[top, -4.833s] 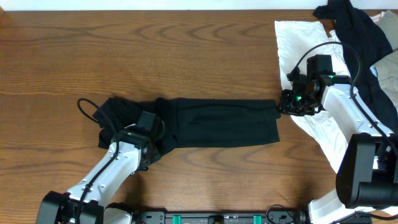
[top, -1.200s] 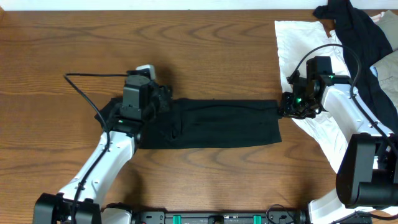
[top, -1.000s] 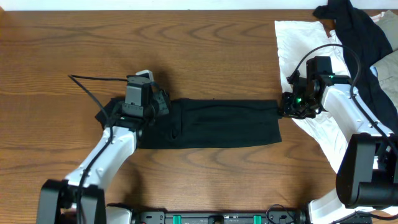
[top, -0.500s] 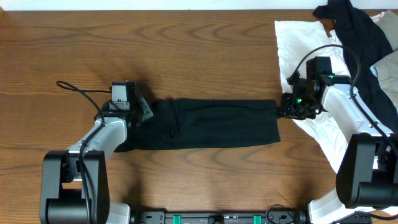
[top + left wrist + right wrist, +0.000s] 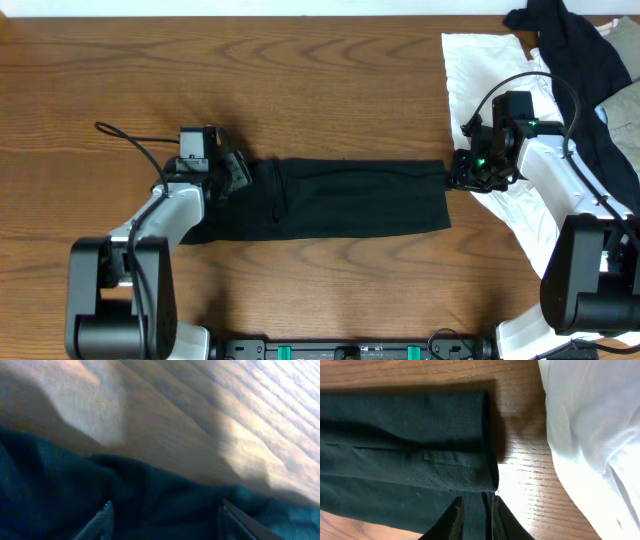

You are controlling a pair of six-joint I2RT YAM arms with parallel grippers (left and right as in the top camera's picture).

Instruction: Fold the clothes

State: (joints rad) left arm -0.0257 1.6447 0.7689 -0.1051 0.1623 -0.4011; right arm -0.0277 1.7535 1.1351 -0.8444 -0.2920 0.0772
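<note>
Your black shirt (image 5: 350, 198) lies folded in a long strip on the table (image 5: 300, 70). Your right gripper (image 5: 474, 506) is slightly open at its right end. Your left gripper (image 5: 165, 506) has its jaws apart over the left end.

The polo shirt (image 5: 350, 197) is plain matte black, its fine knit texture showing in the right wrist view, and the table (image 5: 300, 70) is warm reddish-brown wood with darker wavy grain lines. The wrinkled cloth (image 5: 480, 70) is plain white, greying slightly in its creases, and the other garment (image 5: 575, 50) is solid black with no print. The left arm (image 5: 165, 215) and the right arm (image 5: 555, 175) are white with black joints and black cables, and a small light (image 5: 481, 158) glows green.
</note>
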